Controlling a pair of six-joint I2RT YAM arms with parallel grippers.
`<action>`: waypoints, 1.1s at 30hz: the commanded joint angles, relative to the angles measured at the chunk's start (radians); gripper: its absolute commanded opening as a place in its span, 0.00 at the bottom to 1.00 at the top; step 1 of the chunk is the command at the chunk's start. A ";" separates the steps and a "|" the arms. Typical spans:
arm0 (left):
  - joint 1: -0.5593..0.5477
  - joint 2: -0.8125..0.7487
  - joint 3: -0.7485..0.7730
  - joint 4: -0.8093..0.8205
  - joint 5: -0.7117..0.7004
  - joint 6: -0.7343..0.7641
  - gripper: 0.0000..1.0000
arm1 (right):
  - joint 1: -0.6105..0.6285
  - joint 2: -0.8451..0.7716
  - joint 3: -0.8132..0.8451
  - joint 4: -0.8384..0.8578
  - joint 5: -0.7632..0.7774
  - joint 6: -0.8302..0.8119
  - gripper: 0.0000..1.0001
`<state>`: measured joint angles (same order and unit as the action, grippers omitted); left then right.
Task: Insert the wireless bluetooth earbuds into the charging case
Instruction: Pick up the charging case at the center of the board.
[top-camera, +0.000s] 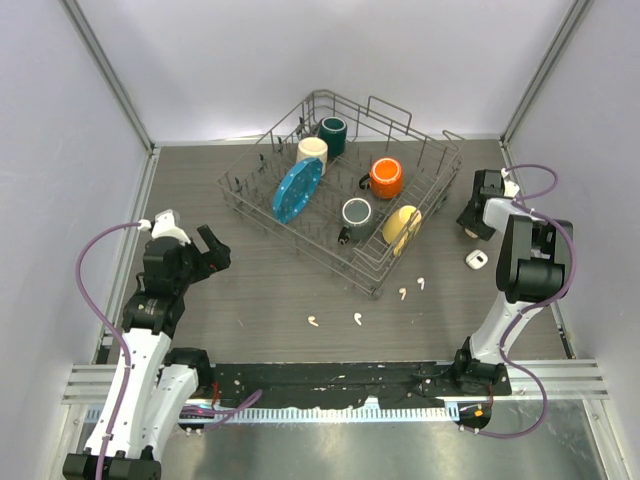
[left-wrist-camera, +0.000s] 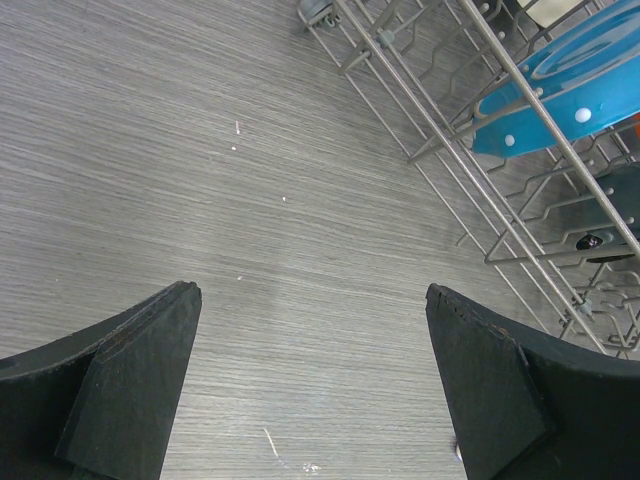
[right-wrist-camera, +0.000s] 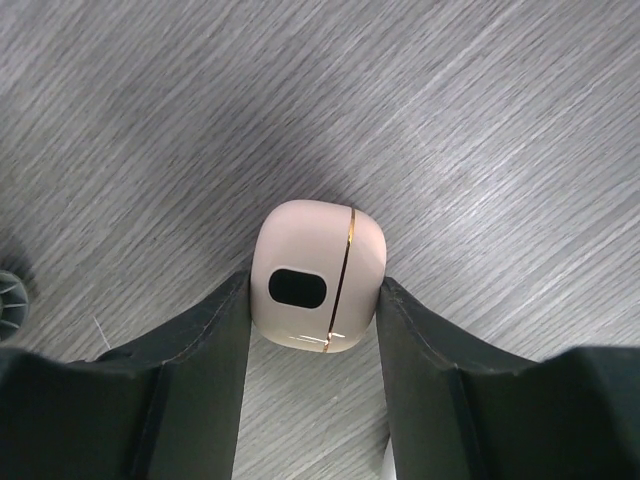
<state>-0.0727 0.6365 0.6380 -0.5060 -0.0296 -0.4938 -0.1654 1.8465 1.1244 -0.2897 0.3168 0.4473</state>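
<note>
Pinkish case (right-wrist-camera: 322, 250) snug in right pincer (right-wrist-camera: 312, 300)

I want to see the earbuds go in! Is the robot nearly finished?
Not nearly. Nothing is done: all four earbuds lie loose on the table. In hand: the right jaws pinch a closed beige case. Left to do: open it and put earbuds in. The left jaws hang open, empty.

No word, brand, number or sign can be read anywhere in these views; the pinkish charging case (right-wrist-camera: 318, 240) carries only a plain dark oval (right-wrist-camera: 297, 288) and a thin gold line (right-wrist-camera: 345, 262), with no lettering on it.
</note>
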 joint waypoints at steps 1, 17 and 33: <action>-0.002 -0.008 0.031 0.035 0.011 0.008 1.00 | 0.001 -0.065 -0.023 0.007 -0.005 -0.022 0.25; -0.001 -0.037 0.074 0.087 0.287 0.026 1.00 | 0.006 -0.955 -0.085 -0.223 -0.393 -0.041 0.19; -0.001 0.080 0.343 0.011 0.640 -0.101 1.00 | 0.268 -0.952 0.244 -0.339 -0.880 -0.203 0.10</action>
<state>-0.0727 0.6956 0.8871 -0.4965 0.4763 -0.5537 0.0078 0.8585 1.3178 -0.5865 -0.5209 0.3054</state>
